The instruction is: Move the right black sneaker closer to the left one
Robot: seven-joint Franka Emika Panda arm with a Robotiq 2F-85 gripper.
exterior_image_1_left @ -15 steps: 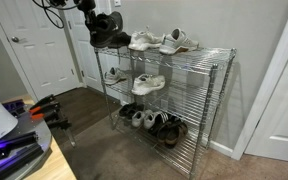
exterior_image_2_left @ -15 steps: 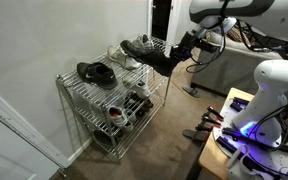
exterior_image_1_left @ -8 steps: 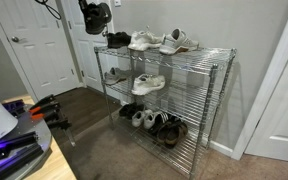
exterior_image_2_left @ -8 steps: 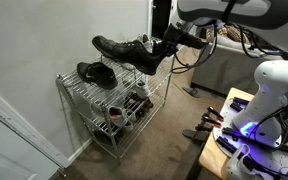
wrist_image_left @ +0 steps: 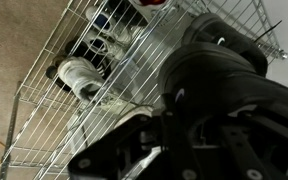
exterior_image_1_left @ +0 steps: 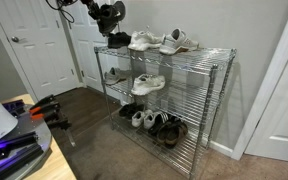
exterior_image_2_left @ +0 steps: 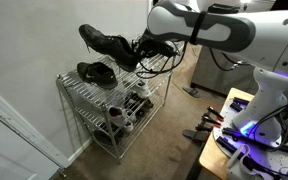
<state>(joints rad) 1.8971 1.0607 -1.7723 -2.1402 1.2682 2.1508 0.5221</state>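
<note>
Here, a room with light grey walls, brown carpet (exterior_image_1_left: pixel 94 125) and a white panelled door (exterior_image_1_left: pixel 39 55). A tiered chrome wire shelf rack (exterior_image_1_left: pixel 206 110) stands against the wall and appears in both exterior views. The white robot arm (exterior_image_2_left: pixel 209 25) reaches over the rack's top tier. Its gripper (exterior_image_2_left: pixel 142 52) is clamped on one end of the right black sneaker (exterior_image_2_left: pixel 104 43), an all-black low-top lace-up shoe that hangs tilted in the air, clear of the wire. The matching left black sneaker (exterior_image_2_left: pixel 96 72) rests on the top tier below it. Farther along that tier lie a white sneaker (exterior_image_1_left: pixel 144 41) and a grey-and-white sneaker (exterior_image_1_left: pixel 179 40). In the wrist view the held shoe fills the right side, above the wire tiers. Compared with half a second earlier, the held sneaker has shifted toward the wall end of the rack, and the arm covers more of an exterior view.
</note>
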